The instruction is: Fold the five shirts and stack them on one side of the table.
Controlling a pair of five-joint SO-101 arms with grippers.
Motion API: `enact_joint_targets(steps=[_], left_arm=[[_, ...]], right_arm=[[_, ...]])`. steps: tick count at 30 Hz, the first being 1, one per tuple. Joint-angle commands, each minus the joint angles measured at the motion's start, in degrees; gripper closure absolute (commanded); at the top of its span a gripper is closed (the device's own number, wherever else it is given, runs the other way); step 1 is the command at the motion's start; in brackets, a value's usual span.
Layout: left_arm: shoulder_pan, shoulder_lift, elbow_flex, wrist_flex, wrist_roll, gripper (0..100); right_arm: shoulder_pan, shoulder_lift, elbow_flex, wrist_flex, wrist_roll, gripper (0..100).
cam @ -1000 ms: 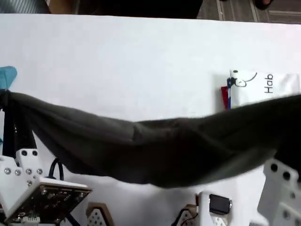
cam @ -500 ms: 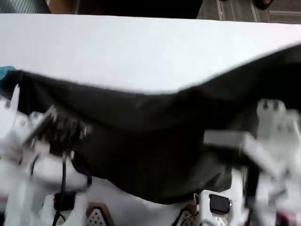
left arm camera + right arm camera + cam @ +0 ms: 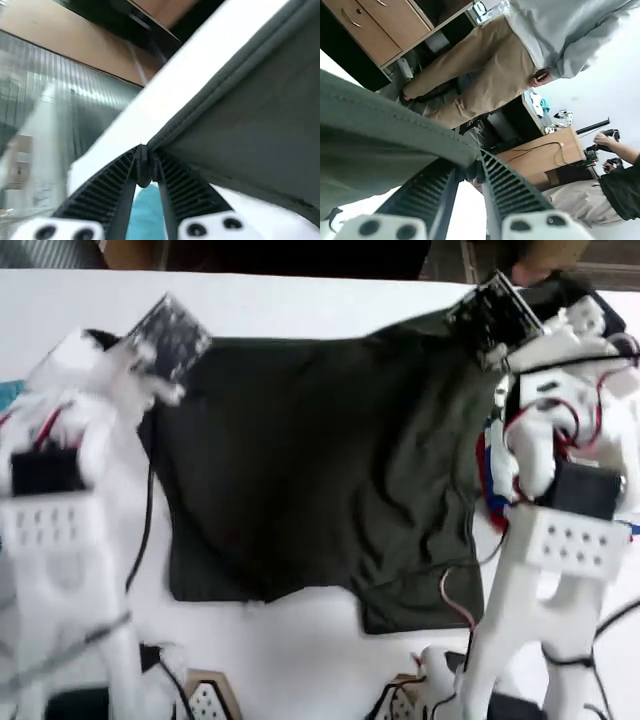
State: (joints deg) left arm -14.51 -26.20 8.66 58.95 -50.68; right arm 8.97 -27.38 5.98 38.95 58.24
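The dark olive-grey fabric shirt [image 3: 320,470] lies spread on the white table [image 3: 300,300], its long axis running from the left gripper [image 3: 145,170] across to the right gripper [image 3: 470,172]. The left gripper is pressed together on the far corner of its hem, the right one on the far sleeve.

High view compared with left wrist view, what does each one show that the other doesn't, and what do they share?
High view: the whole shirt spread on the table, the left arm and right arm at its far corners, and a red and blue edge beside the right arm. Left wrist view: the left pincer shut on the shirt's hem, close up. Both: the shirt, the table and a teal thing.
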Motion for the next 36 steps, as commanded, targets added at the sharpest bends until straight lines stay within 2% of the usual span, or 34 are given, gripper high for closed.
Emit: enact_joint_targets(steps=[1,8,17,23,26,30,36], left_arm=[[-0.35,11.78,-9.63,1.14,1.58,98],[1.32,30.86,-29.67,13.19,3.69,98],[3.25,50.46,-45.32,23.03,3.60,98],[3.43,54.95,-53.49,36.48,3.43,98],[3.96,54.86,-57.54,43.87,0.44,98],[2.99,52.22,-53.32,43.60,1.23,98],[6.07,39.21,-34.15,43.34,0.97,98]], right_arm=[[0.13,4.44,-0.26,-4.26,-0.18,97.6],[-0.13,9.89,0.09,-1.63,-0.26,97.6],[0.04,20.00,0.09,6.29,-0.35,97.6],[0.04,20.97,-0.35,14.20,-3.96,97.6],[-0.22,17.45,0.00,18.42,-3.96,97.6],[-0.31,11.82,0.70,24.04,-3.96,97.6],[-0.31,2.77,11.60,24.92,-3.87,97.6]])
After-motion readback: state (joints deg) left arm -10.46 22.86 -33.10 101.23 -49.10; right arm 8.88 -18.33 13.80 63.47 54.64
